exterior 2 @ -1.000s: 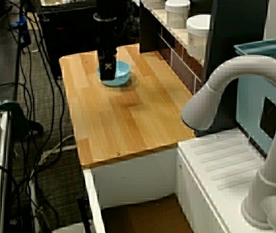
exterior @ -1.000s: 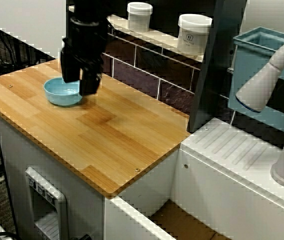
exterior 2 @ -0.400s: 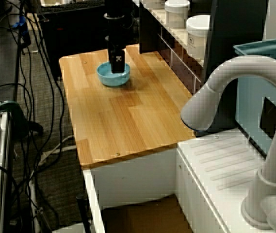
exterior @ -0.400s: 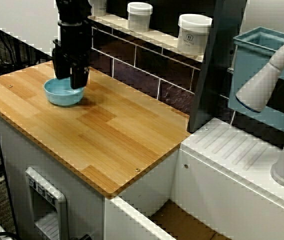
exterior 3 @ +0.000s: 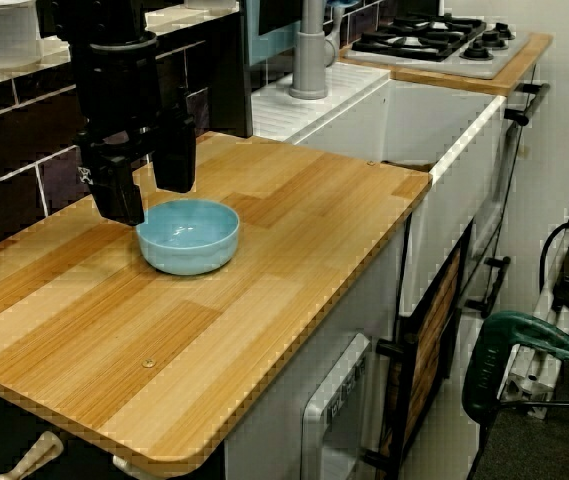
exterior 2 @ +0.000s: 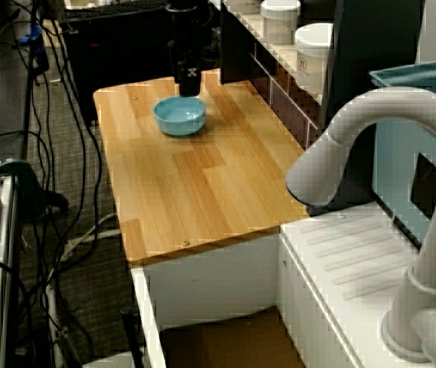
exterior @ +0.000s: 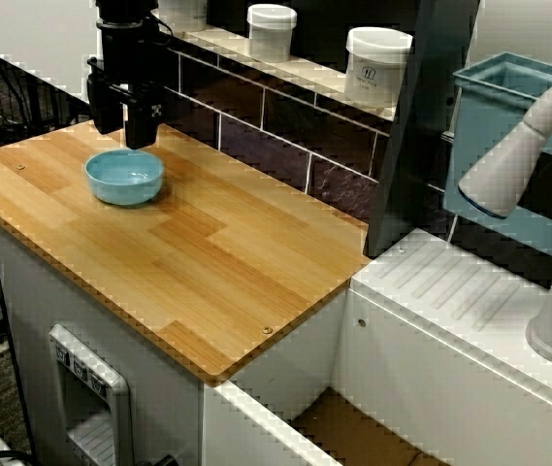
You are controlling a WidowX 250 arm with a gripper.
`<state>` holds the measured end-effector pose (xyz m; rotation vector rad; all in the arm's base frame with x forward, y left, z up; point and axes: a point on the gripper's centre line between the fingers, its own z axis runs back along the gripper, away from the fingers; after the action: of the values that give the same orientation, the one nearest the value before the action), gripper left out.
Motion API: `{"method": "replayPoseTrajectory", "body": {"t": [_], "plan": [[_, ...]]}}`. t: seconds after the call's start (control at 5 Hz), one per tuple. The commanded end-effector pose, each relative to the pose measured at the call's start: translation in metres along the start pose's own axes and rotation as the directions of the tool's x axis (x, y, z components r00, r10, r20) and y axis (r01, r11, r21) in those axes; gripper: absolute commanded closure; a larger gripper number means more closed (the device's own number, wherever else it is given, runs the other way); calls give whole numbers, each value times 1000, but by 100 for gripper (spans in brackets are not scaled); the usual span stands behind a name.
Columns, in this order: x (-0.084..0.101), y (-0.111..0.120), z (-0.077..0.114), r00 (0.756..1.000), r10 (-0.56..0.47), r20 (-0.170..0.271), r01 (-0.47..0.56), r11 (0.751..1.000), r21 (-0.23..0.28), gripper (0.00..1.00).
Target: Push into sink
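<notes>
The counter [exterior 3: 294, 260] is carrying everything, and the sink [exterior 3: 434, 130] is lying well beyond its far end. The gripper [exterior 3: 146, 190] is hovering, fingers spread and empty, just behind the bowl [exterior 3: 188, 235], which is sitting unpushed; the whole push remains.

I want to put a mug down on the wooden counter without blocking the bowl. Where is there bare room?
The wooden counter is bare from the blue bowl across to the edge above the sink, and along its front edge. It is crowded only at the far corner, where the open gripper hangs just behind the bowl beside the tiled wall.
</notes>
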<state>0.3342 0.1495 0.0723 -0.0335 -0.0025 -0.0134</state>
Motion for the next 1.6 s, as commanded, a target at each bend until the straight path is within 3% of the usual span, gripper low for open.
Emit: {"method": "replayPoseTrajectory", "body": {"t": [0.0,0.2,0.4,1.2,1.4], "plan": [[-12,-8,15,999,-38,40,37,999,22,0],[-23,-16,9,997,-54,47,51,998,46,0],[-23,-17,-2,998,-39,44,36,997,63,0],[3,-19,-33,1000,-9,-2,9,996,84,0],[8,-34,-40,999,-22,-35,24,998,56,0]]}}
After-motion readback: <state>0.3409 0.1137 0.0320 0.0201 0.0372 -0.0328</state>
